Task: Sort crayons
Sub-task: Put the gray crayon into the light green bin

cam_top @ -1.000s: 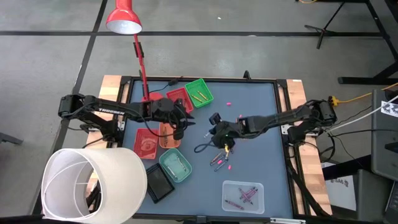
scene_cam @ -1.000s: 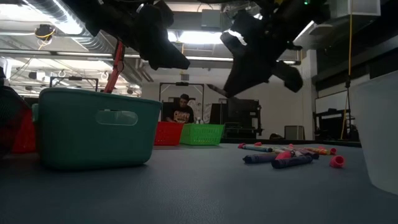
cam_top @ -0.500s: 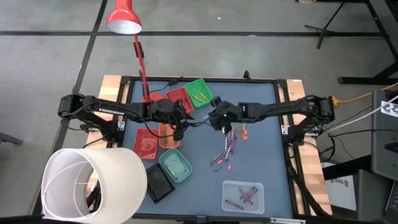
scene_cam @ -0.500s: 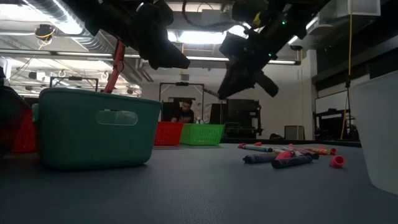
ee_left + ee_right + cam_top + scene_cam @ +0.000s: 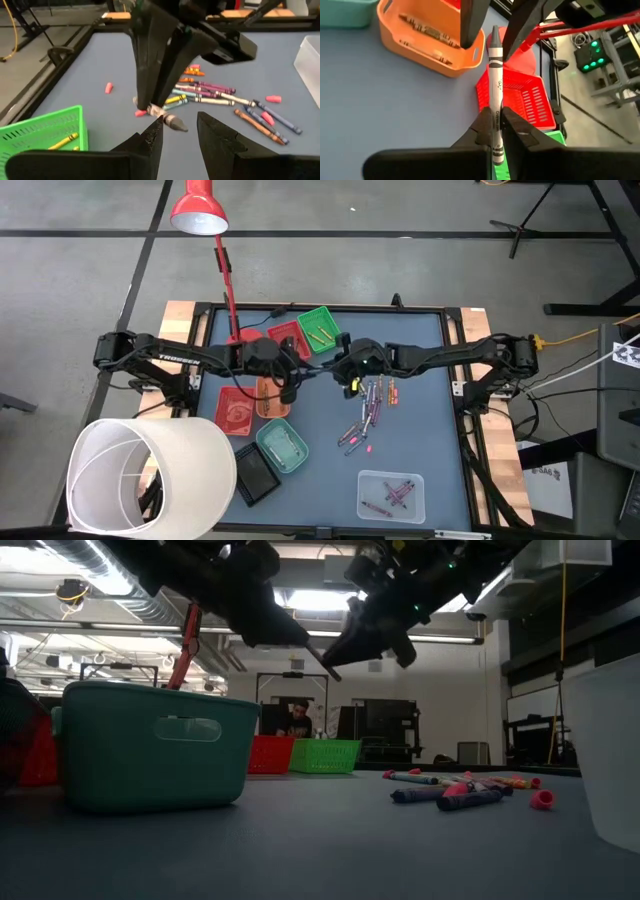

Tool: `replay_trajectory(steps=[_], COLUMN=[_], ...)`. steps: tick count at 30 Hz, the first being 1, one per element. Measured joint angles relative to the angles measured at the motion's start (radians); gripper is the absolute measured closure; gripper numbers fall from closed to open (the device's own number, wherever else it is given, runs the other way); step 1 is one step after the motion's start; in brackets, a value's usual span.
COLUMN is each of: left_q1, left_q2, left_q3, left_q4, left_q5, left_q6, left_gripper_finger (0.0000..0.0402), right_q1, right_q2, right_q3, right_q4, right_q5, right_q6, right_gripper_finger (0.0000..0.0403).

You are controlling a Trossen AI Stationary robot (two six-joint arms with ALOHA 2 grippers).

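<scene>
High view hides grey crayon (image 5: 495, 85) in right tool (image 5: 352, 373).

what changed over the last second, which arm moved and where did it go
The right gripper carried a grey crayon up from near the loose crayon pile and toward the left gripper, stopping with the crayon's tip between the left gripper's open fingers. It stays shut on the crayon. The left arm held its place near the middle of the table; the trays and loose crayons did not move.
</scene>
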Motion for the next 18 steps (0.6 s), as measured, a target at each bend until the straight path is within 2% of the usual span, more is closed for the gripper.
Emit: replay_trajectory(steps=[6,12,18], left_q1=[0.0,0.0,0.0], left_q2=[0.0,0.0,0.0], left_q3=[0.0,0.0,0.0], left_q4=[0.048,0.05,0.058], left_q5=[-0.001,-0.059,-0.068], left_q6=[0.002,0.002,0.002], left_gripper_finger=[0.0298,0.0298,0.0298], right_q1=[0.0,0.0,0.0], right_q2=[0.0,0.0,0.0], right_q3=[0.0,0.0,0.0], right_q4=[0.028,0.089,0.123], right_q5=[-0.029,-0.065,-0.078], right_q6=[0.155,0.352,0.379], right_gripper_finger=[0.0384,0.0384,0.0384])
